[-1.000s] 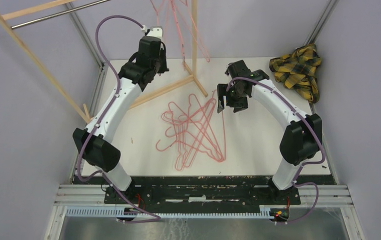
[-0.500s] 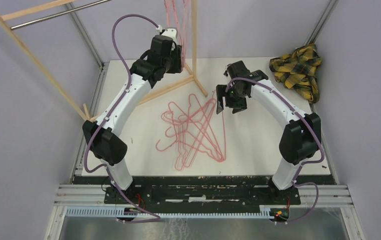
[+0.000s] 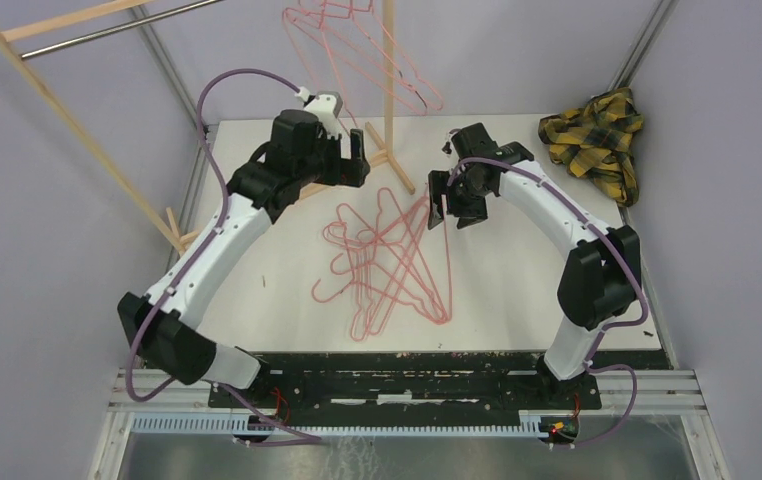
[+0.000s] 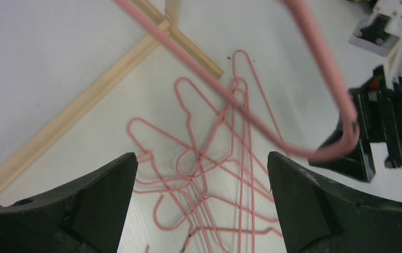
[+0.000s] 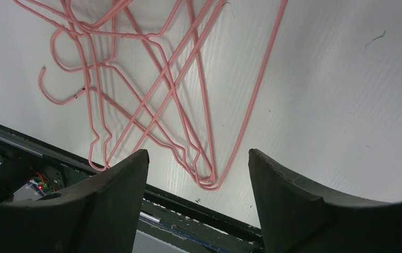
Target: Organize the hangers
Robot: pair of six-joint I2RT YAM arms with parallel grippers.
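Several pink wire hangers [image 3: 389,262] lie tangled in the middle of the white table. More pink hangers [image 3: 342,40] hang at the top of the rack, tilted and spread. My left gripper [image 3: 360,165] stands open below them and holds nothing. In the left wrist view its jaws [image 4: 201,163] are wide apart above the hanger pile [image 4: 214,168], and one hanging hanger [image 4: 320,74] crosses close in front. My right gripper [image 3: 441,210] is open over the pile's right side. The right wrist view [image 5: 198,158] shows nothing between its fingers; the hangers [image 5: 151,79] lie beyond.
The wooden rack stands at the back left, with a metal bar [image 3: 107,30], an upright post [image 3: 389,70] and base slats [image 3: 322,182] on the table. A yellow-black plaid cloth [image 3: 597,135] is bunched at the back right corner. Pale lavender walls close in both sides.
My left gripper opened, let go of a hanger at the rack and drew back down towards the pile. The hung hangers swung outward. My right gripper edged slightly left.
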